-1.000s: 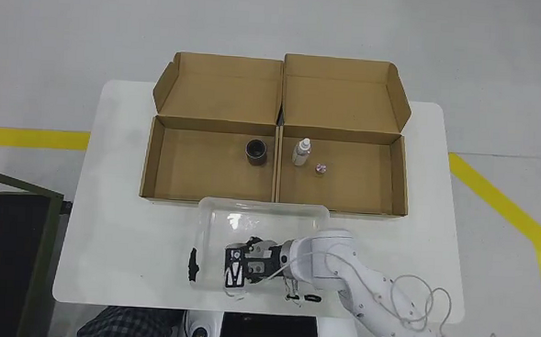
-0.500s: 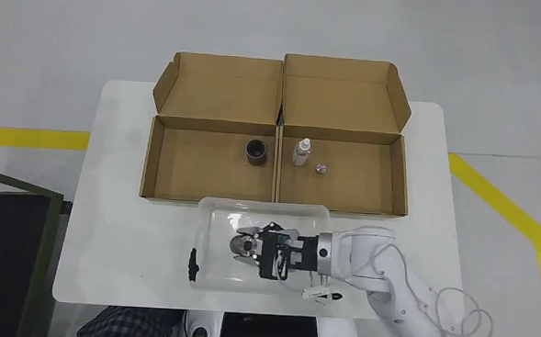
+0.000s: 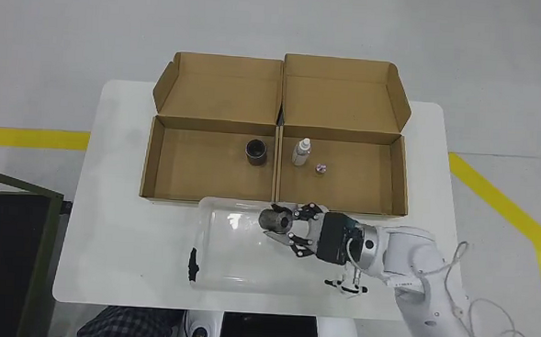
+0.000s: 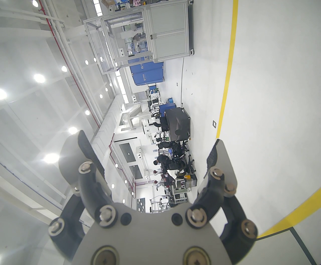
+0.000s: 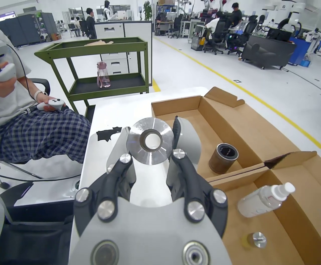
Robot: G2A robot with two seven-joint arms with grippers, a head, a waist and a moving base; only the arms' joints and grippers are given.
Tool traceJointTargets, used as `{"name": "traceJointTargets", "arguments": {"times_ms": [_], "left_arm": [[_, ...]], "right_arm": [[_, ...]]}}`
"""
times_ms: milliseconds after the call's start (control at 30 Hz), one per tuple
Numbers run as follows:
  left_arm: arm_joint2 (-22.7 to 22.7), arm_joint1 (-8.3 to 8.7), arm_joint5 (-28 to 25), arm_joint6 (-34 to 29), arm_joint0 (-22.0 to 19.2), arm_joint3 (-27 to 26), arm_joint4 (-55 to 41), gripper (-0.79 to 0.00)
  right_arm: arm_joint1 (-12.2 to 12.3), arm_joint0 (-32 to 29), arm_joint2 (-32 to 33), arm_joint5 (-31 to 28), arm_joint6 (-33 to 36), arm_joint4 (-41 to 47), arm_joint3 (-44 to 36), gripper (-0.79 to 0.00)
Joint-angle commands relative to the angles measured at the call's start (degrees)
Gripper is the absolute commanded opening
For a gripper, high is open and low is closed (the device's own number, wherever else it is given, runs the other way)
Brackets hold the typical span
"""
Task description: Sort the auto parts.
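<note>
Right wrist view: right gripper (image 5: 150, 136) is clamping 1 silver sleeve (image 5: 161, 151); dark bushing (image 5: 223, 158) is sitting near, ahead of it; left gripper (image 4: 150, 140) is hanging released.

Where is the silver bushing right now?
In the top view, the silver bushing sits clamped in the right tool over the tray's far side, near where the two boxes meet.

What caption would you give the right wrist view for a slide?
Right gripper shut on a metal ring, two cardboard boxes alongside.
</note>
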Motion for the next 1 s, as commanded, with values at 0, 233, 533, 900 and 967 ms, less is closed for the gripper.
{"name": "traceJointTargets", "arguments": {"times_ms": [0, 233, 533, 900, 967], "left_arm": [[0.0, 0.00, 0.0, 0.0, 0.0, 0.0, 0.0, 0.000], [0.0, 0.00, 0.0, 0.0, 0.0, 0.0, 0.0, 0.000], [0.0, 0.00, 0.0, 0.0, 0.0, 0.0, 0.0, 0.000], [0.0, 0.00, 0.0, 0.0, 0.0, 0.0, 0.0, 0.000], [0.0, 0.00, 0.0, 0.0, 0.0, 0.0, 0.0, 0.000]], "right_arm": [[0.1, -0.3, 0.4, 0.2, -1.1, 0.0, 0.1, -0.785], [0.4, -0.7, 0.8, 0.4, -3.5, -0.6, 0.1, -0.785], [0.4, 0.2, -0.9, 2.7, -3.1, -3.2, 0.4, -0.785], [-0.6, 6.1, -8.0, 9.6, 4.2, -7.9, 3.2, -0.785], [-0.9, 7.8, -9.3, 10.9, 5.8, -8.0, 3.9, -0.785]]}}
